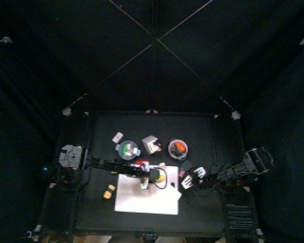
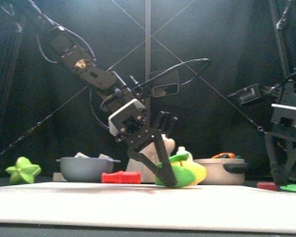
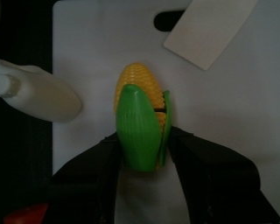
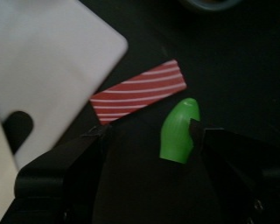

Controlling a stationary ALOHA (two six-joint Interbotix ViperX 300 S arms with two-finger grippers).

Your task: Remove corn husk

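Left wrist view: left gripper closes its jaws on either side of the corn, which lies on the white board with a green husk leaf over its near end and yellow kernels bared beyond; the ear appears pinned so that it cannot slide while leaves are pulled. A white bottle-shaped piece lies at the board's edge. Right wrist view: right gripper, jaws apart and gripping nothing, hovers over a loose green leaf beside a red-striped strip on the black table, right of the board, seemingly a husk piece laid aside off the work surface
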